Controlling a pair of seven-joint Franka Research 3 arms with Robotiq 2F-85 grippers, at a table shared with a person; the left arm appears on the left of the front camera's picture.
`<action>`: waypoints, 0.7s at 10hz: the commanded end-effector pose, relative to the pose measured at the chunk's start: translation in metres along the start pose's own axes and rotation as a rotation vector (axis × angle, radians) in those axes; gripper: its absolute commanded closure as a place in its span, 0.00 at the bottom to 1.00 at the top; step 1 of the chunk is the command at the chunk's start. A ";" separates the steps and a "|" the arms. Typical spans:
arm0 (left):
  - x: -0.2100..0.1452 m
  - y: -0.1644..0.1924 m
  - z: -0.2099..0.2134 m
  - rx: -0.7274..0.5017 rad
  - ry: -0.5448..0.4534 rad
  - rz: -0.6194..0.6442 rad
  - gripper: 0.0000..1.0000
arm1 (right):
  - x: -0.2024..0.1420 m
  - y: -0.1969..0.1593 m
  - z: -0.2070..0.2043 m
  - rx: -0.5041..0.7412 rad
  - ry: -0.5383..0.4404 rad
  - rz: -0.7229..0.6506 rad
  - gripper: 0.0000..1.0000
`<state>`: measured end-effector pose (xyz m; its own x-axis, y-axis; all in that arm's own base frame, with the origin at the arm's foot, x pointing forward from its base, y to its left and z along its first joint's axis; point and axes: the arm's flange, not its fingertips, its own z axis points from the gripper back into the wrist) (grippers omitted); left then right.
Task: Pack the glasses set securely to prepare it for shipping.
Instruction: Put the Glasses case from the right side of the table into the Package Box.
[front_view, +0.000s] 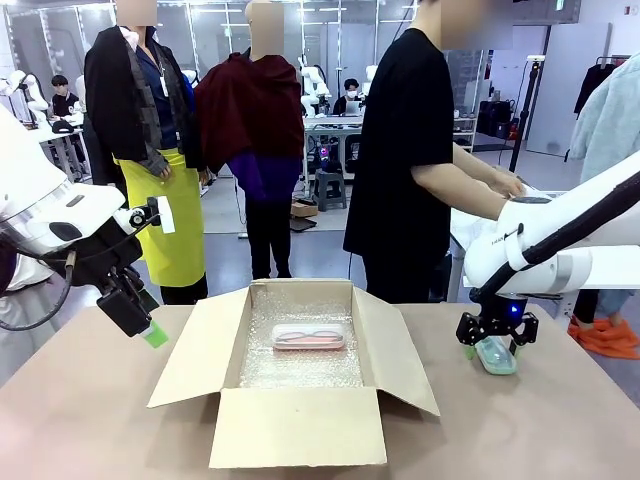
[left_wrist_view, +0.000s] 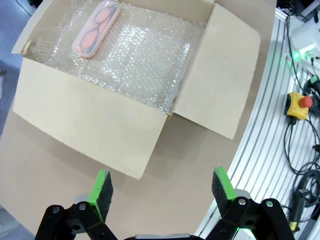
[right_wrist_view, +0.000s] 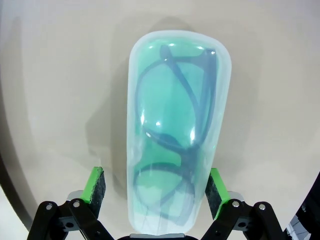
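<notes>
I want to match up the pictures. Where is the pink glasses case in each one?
Front view: pink case in the middle, inside the cardboard box, on bubble wrap.
Left wrist view: pink case at the top left, inside the box.
Right wrist view: this one looks down on the mint green case on the table.
Shared landmark: the open box with bubble wrap.

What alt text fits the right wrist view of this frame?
A translucent mint green case holding dark-framed eyeglasses lies flat on the pale table, between the open green-padded fingers of the right gripper. One pad stands visibly clear of the case.
</notes>
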<state>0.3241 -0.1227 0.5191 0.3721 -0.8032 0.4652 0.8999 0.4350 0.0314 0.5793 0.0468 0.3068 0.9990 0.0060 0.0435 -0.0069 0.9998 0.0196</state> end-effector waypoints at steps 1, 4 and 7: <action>-0.002 -0.001 0.001 -0.015 -0.008 -0.003 0.00 | 0.009 0.001 -0.004 -0.010 0.001 -0.052 0.00; -0.002 -0.001 0.001 -0.015 -0.008 -0.003 0.00 | 0.011 0.001 -0.004 -0.012 0.022 -0.063 0.07; -0.002 -0.001 0.001 -0.015 -0.008 -0.003 0.00 | 0.011 -0.002 -0.001 -0.007 0.026 -0.070 0.31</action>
<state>0.3241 -0.1227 0.5191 0.3721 -0.8032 0.4652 0.8999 0.4350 0.0314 0.5892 0.0435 0.3060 0.9993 -0.0244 0.0268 0.0239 0.9995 0.0193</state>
